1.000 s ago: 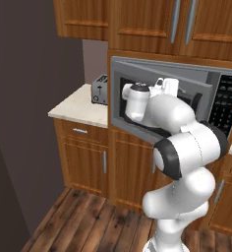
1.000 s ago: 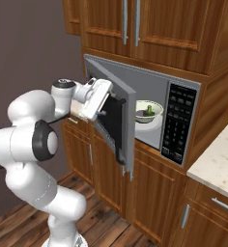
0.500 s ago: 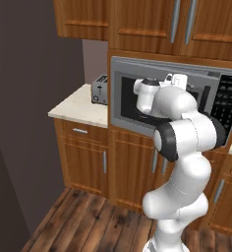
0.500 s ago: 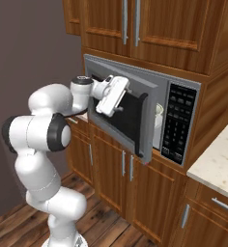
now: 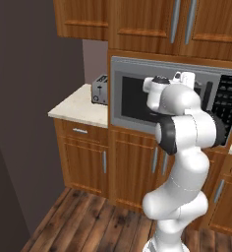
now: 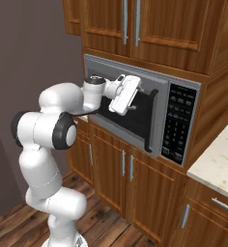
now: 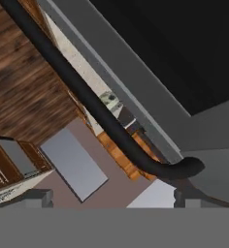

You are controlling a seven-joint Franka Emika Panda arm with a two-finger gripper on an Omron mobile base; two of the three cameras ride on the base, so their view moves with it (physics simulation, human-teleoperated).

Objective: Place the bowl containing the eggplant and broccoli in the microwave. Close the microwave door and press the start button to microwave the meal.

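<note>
A toaster [image 5: 100, 89] stands at the far left on the pale counter [image 5: 76, 105], well apart from the work and with no part in it. Right of it the microwave [image 6: 145, 113] sits built into the wooden cabinets [image 6: 149, 24], and the microwave door [image 6: 130, 108] lies nearly flat against the front, its dark glass facing the room. Judging by this, the closing step is at or near its end. The bowl, with the eggplant and broccoli, cannot be seen through the dark window; I take it to be inside, but the pictures do not settle it.

The arm reaches across the door from the left, and the gripper [image 6: 134, 99] is pressed close to the glass, seemingly to push the door home rather than to grasp anything. In the hand view the black handle [image 7: 87, 99] runs diagonally just ahead of the fingertips [image 7: 41, 196], beside the grey door frame. The fingers look spread, with nothing between them, though how wide they stand is hard to judge.

At the far right is the black keypad [image 6: 176, 120], apart from the gripper. Pressing start would call for the hand to move rightward past the handle to that panel.
</note>
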